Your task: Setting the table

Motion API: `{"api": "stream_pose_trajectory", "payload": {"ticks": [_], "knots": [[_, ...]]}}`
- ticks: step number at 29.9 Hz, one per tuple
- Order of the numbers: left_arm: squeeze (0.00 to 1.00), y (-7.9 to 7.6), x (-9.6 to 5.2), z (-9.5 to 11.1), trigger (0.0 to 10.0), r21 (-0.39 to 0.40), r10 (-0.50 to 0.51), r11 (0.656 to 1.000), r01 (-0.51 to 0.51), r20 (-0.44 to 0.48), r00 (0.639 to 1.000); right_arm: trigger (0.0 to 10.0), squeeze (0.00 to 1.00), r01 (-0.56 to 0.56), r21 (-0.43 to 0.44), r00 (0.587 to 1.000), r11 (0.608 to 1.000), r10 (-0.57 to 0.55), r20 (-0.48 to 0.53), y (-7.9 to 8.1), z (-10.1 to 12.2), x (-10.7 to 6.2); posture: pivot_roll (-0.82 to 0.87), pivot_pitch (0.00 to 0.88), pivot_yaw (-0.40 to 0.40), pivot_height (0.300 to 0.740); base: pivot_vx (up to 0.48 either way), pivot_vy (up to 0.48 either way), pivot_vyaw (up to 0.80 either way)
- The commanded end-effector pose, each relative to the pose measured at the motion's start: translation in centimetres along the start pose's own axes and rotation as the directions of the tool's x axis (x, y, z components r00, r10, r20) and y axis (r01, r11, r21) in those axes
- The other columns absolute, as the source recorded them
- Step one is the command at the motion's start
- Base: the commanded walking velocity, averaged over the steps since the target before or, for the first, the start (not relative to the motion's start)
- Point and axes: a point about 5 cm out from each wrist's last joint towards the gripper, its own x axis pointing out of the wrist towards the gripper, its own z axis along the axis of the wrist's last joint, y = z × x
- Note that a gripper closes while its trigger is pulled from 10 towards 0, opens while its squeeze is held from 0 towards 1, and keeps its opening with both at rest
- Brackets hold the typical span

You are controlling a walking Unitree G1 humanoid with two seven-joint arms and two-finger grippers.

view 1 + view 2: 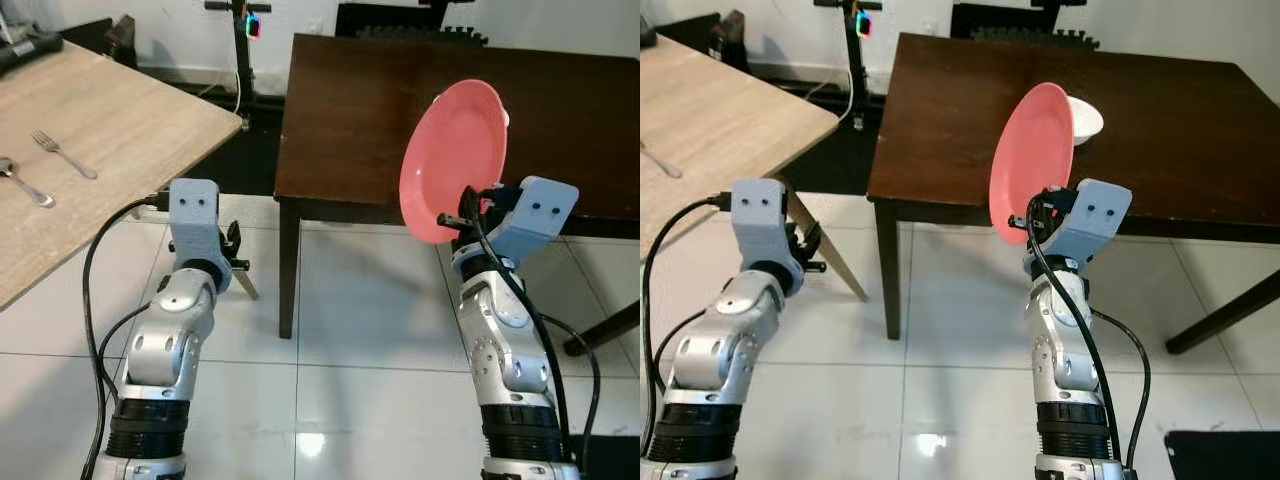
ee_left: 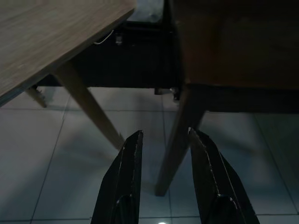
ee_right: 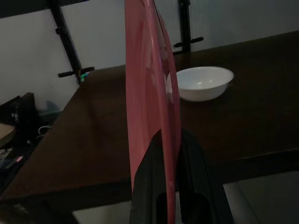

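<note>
Tableware for this job starts with the dark brown rectangular wooden table [image 1: 400,110] ahead of me, the biggest thing in sight, standing on pale floor tiles [image 1: 350,330]. To my left is a light oak-coloured wooden table [image 1: 90,130], its corner near the dark one. Next in size is the round pink plastic plate [image 1: 1032,160], which I hold up on edge in front of the dark table's near edge, tilted and off the tabletop. My right gripper [image 3: 169,158] is clamped on the plate's lower rim, one black finger on each face (the right wrist view shows the rim running straight between them). My left gripper [image 2: 164,154] hangs low above the tiles between the two tables, fingers parted with nothing between them. A small white ceramic bowl [image 3: 203,82] sits on the dark table behind the plate. On the light table lie a metal fork [image 1: 63,153] and a metal spoon [image 1: 25,183], near each other.
</note>
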Motion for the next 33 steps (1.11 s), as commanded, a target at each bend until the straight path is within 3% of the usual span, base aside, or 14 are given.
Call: {"api": "stream_pose_trajectory", "payload": {"ticks": [1,5,21,33], "knots": [[0.00,-0.19,0.01,-0.53,10.0,0.004,-0.012,1.000,0.012,-0.022,1.000,10.0,0.00,0.021,-0.014,1.000,1.000,-0.021,0.018,-0.53,0.26,-0.21,0.04,0.083,0.042,0.740,0.480,0.000,0.00],[0.00,-0.23,-0.01,-0.47,10.0,0.009,-0.014,1.000,0.014,-0.020,1.000,10.0,0.00,0.031,-0.012,0.999,0.999,-0.031,0.018,-0.68,0.32,-0.15,0.04,0.082,0.043,0.740,0.480,0.000,0.00],[0.00,-0.37,-0.03,-0.46,10.0,0.028,-0.031,0.999,0.031,-0.018,0.999,10.0,0.00,0.064,-0.007,0.997,0.998,-0.063,0.037,-1.14,0.65,-0.09,0.04,0.082,0.047,0.740,0.480,0.000,-0.76],[0.00,-0.34,-0.06,-0.47,10.0,0.033,-0.028,0.999,0.029,-0.016,0.999,10.0,0.00,0.038,-0.022,0.999,0.999,-0.037,0.040,-0.70,0.66,-0.07,0.04,0.083,0.046,0.740,0.480,0.000,0.00]]}}
